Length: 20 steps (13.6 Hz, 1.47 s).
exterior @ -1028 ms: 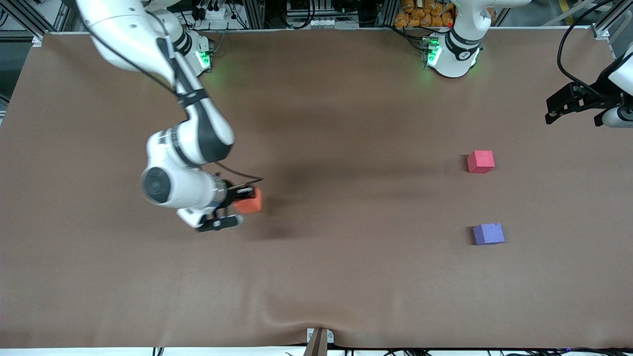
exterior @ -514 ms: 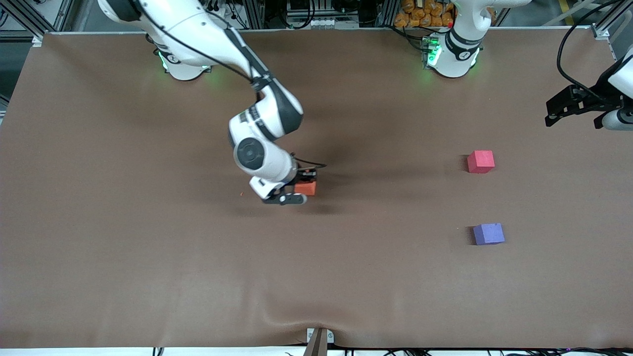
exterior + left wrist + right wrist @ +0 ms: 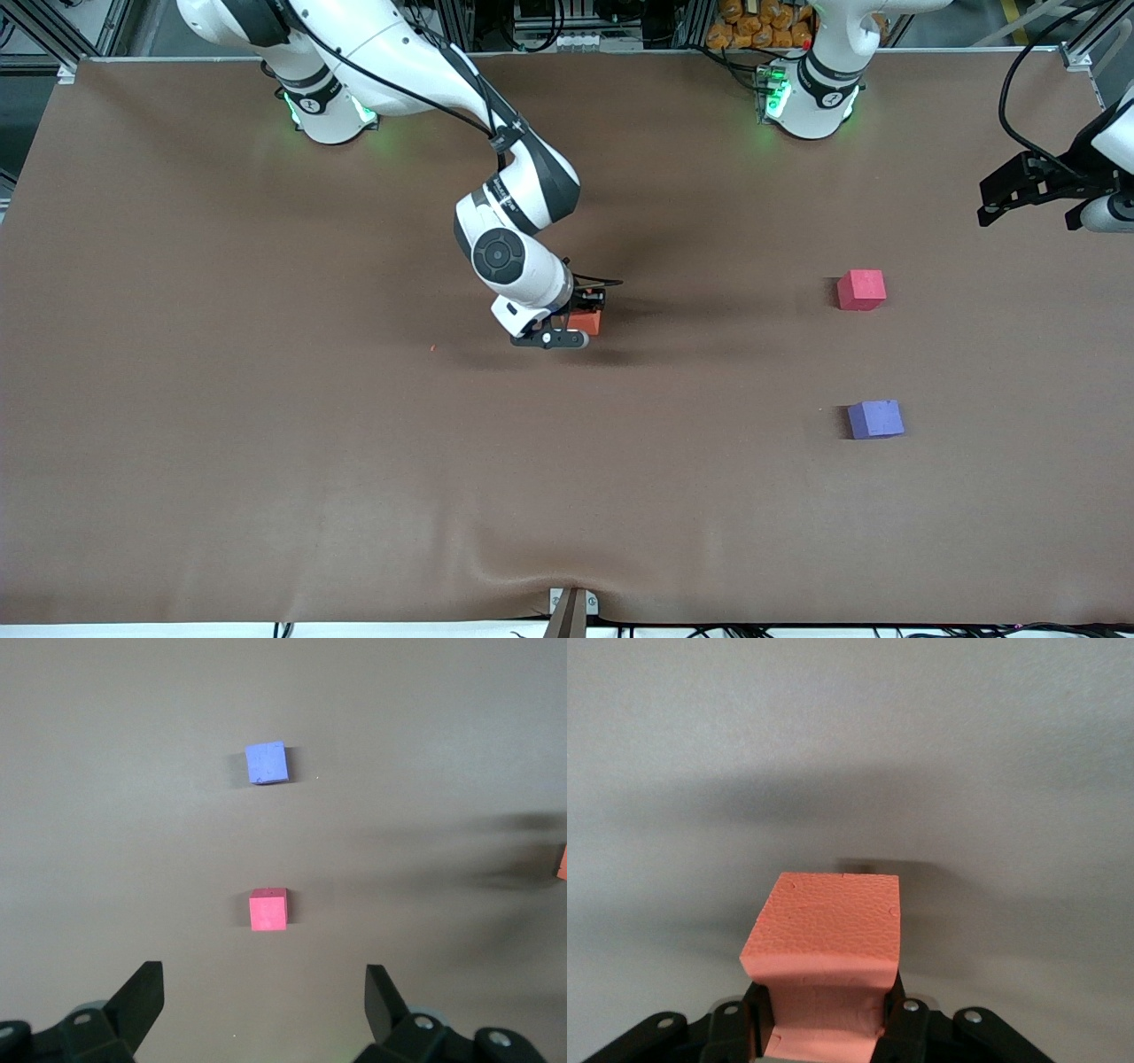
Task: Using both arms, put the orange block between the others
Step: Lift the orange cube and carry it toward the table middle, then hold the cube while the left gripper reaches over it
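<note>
Bright orange block [image 3: 586, 322], pebbled matte skin close up in the right wrist view [image 3: 824, 939], pinched in the black right hand [image 3: 580, 310]. White arms banded in black, bases glowing green. Plain brown table [image 3: 266, 443] all round. Pinkish-red cube [image 3: 861, 290] and purple-blue cube [image 3: 875, 419] both flat, matte, unpatterned. The left hand [image 3: 264, 997] shows black too.

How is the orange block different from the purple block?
The bright orange foam cube is pinched in the right tool, over the table's middle; the purple-blue foam cube sits free on the brown table, toward the left arm's end. Colours differ. Both are small matte cubes of like size.
</note>
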Motion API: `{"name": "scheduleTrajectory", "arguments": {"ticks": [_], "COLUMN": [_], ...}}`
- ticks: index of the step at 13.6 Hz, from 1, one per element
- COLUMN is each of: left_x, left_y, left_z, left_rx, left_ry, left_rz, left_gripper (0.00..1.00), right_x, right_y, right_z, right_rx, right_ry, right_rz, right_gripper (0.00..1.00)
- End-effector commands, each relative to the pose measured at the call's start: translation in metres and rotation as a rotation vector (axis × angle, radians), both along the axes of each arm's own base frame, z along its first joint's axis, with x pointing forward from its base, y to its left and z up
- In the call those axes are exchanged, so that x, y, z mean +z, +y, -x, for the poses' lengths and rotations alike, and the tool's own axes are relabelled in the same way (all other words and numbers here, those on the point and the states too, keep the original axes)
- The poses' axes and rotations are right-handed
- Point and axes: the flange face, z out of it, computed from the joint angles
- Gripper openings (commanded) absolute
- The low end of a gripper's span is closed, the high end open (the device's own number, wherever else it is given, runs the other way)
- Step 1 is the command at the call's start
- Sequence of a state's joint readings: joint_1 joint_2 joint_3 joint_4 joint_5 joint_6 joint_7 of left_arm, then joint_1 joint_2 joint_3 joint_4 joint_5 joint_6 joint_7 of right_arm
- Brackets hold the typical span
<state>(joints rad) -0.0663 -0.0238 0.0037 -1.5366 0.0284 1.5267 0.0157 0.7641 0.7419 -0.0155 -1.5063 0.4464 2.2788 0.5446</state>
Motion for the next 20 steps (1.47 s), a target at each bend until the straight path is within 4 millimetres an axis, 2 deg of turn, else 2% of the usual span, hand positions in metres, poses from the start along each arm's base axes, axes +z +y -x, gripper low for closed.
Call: {"name": "scheduleTrajectory", "arguments": {"ticks": [1,4,6,7,8,13,15,17,19,20], "left_x": [0.006,0.005,0.006,0.008,0.009,0.007,0.008,0.009,0.009,0.009], "left_y": [0.001,0.0,0.001,0.001,0.001,0.001,0.002,0.002,0.001,0.001], "left_z": [0.004,0.004,0.004,0.005,0.005,0.005,0.009,0.011,0.011,0.011], "left_rx": [0.006,0.004,0.0,0.0,-0.002,-0.002,0.0,0.002,0.0,0.002], "left_ry": [-0.002,0.001,-0.002,-0.005,-0.008,-0.002,0.014,0.018,0.019,0.02], "left_rz": [0.01,0.01,0.01,0.01,0.01,0.01,0.008,0.009,0.009,0.007], "left_gripper": [1.0,1.0,1.0,1.0,1.0,1.0,1.0,1.0,1.0,1.0], "right_x": [-0.008,-0.013,-0.013,-0.013,-0.013,-0.002,0.012,0.043,0.079,0.104], "right_y": [0.012,0.019,0.019,0.019,0.018,0.007,-0.001,-0.016,-0.042,-0.058], "right_z": [0.002,0.006,0.006,0.006,0.005,-0.009,-0.018,-0.034,-0.047,-0.052], "right_rx": [-0.004,-0.007,-0.005,0.001,0.002,-0.013,-0.02,-0.044,-0.048,-0.042], "right_ry": [0.005,-0.017,-0.018,-0.023,-0.024,-0.035,-0.049,-0.077,-0.037,-0.028], "right_rz": [-0.008,-0.015,-0.015,-0.014,-0.014,-0.023,-0.031,-0.054,-0.042,-0.029], "right_gripper": [0.3,0.43,0.7,0.93,1.0,1.0,1.0,1.0,1.0,1.0]}}
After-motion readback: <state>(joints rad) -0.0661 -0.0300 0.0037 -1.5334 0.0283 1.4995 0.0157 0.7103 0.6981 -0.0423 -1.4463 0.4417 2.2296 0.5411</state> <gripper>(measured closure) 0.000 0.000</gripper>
